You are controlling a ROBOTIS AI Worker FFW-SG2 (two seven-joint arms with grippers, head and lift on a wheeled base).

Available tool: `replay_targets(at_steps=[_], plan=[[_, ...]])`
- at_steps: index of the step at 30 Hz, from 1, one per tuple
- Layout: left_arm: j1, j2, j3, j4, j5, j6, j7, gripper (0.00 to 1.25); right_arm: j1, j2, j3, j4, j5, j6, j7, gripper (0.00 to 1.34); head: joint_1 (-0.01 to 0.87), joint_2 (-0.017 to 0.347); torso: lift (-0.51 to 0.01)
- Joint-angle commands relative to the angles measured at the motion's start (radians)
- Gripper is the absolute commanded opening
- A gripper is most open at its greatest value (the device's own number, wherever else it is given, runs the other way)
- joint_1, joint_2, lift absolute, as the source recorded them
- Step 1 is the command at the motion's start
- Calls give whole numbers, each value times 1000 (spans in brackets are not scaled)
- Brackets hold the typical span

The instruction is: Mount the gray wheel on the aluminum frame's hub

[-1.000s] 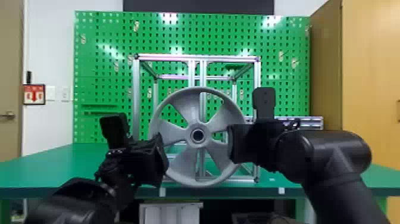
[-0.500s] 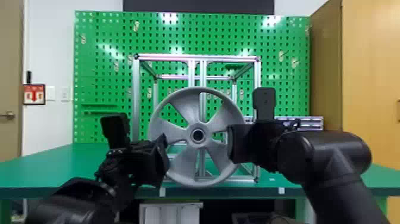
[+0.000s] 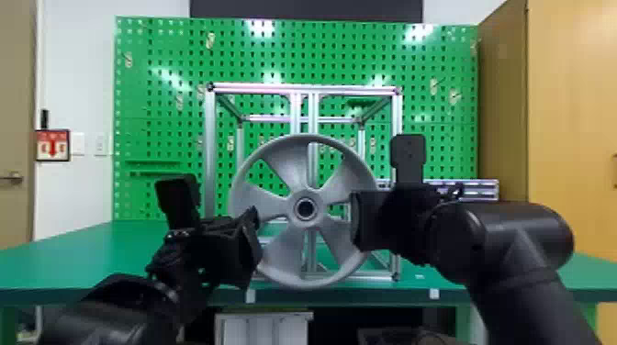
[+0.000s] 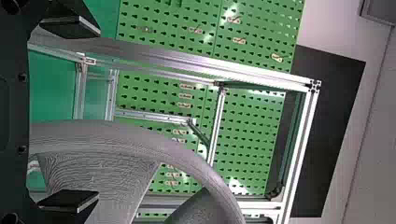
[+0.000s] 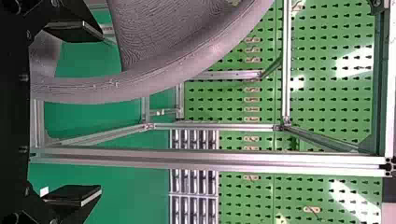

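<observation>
Two black grippers flank the gray wheel (image 3: 284, 165) at close range: the left gripper (image 3: 258, 236) comes in at its 8 o'clock, the right gripper (image 3: 360, 222) between its 3 and 4 o'clock. In the left wrist view the left jaws stand wide apart, with the wheel's rim passing between them, well clear of one jaw, and a spoke lying behind the other; the rim is not clamped. The right wrist view has the right jaws just as wide, the rim again running through the gap without being squeezed. Upright between the two arms, the wheel turns its five-spoked face toward the head camera, with a dark round opening inside the central ring (image 3: 305, 208). Whether it is seated on the hub cannot be told, since the wheel covers that spot. Just behind it rises the aluminum frame (image 3: 210, 151), a boxy structure standing on the green tabletop (image 3: 92, 257), with paired uprights showing above the wheel's 12 o'clock. Farther back, toward 3 o'clock from the wheel's center, is a rack of small bins (image 3: 477, 189). Beyond stretches a green pegboard (image 3: 160, 110), with a wooden cabinet (image 3: 569, 114) toward 2 o'clock and a red and white sign (image 3: 53, 145) toward 10 o'clock.
</observation>
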Motion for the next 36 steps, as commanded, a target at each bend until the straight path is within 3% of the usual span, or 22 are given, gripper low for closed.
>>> replay_targets(at_steps=[1, 14, 27, 36], plan=[[0, 0, 0, 0, 0, 0, 0, 1177, 1, 1, -3, 0, 0, -2, 0, 1189, -5, 6, -499], [11, 1, 7, -17, 14, 12, 1, 1177, 13, 1, -5, -22, -3, -2, 0, 1189, -5, 6, -499], [72, 8, 14, -144, 25, 37, 1, 1186, 88, 1, -21, -151, -29, 15, 0, 1197, -5, 6, -499], [101, 37, 30, -238, -23, 43, -3, 1186, 180, 1, -37, -296, -49, -57, 5, 1204, -5, 6, -499]])
